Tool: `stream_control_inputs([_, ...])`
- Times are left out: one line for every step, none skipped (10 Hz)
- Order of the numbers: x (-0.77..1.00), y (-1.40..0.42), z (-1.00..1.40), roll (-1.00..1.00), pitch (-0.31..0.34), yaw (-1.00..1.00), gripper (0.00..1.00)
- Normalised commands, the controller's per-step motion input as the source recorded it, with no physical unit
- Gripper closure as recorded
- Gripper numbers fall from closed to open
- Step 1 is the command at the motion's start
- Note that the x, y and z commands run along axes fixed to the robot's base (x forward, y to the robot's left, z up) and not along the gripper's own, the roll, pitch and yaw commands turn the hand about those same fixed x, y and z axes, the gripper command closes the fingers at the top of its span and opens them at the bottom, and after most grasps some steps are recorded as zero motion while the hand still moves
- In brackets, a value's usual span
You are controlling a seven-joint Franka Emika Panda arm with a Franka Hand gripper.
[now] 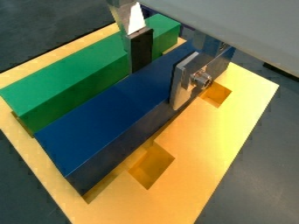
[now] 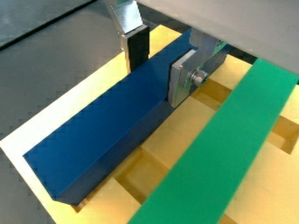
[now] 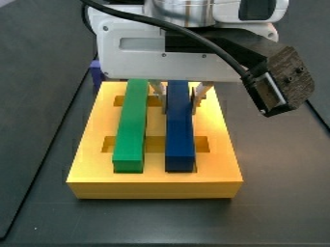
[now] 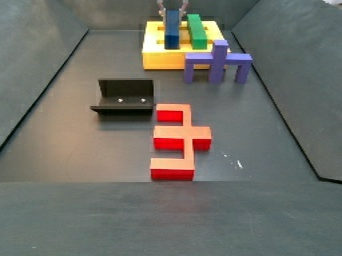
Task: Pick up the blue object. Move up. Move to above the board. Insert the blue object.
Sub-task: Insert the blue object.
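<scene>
The blue object (image 1: 105, 122) is a long deep-blue bar lying in a groove of the yellow-orange board (image 1: 222, 166), beside and parallel to a green bar (image 1: 82, 74). My gripper (image 1: 163, 70) straddles the bar near its far end. One dark pad stands between the blue and green bars, and the silver finger (image 1: 184, 83) presses its other side. The jaws look shut on the bar. The same grip shows in a wrist view (image 2: 160, 64). In a side view the gripper (image 3: 179, 94) is over the blue object (image 3: 179, 135) on the board (image 3: 154, 178).
A purple-blue cross-shaped block (image 4: 221, 65) stands next to the board (image 4: 158, 58). The dark fixture (image 4: 124, 98) is on the floor nearer the camera. A red block lies in front of it, to the right. Dark walls ring the floor.
</scene>
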Motion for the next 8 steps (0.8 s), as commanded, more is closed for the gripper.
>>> stream_control_inputs([0.00, 0.09, -0.26, 0.18, 0.000, 0.10, 1.00])
stream_control_inputs([-0.08, 0.07, -0.24, 0.17, 0.000, 0.18, 1.00])
stream_control_inputs([-0.27, 0.08, -0.38, 0.11, -0.053, 0.29, 1.00])
stream_control_inputs([-0.09, 0.01, -0.32, 0.24, -0.039, 0.39, 1.00])
stream_control_inputs([0.00, 0.00, -0.26, 0.20, -0.001, 0.32, 1.00])
stream_control_inputs([0.07, 0.00, -0.24, 0.18, 0.000, 0.19, 1.00])
stream_control_inputs([0.10, 0.00, -0.24, 0.21, 0.000, 0.15, 1.00])
stream_control_inputs([0.08, 0.00, -0.21, 0.19, 0.000, 0.10, 1.00])
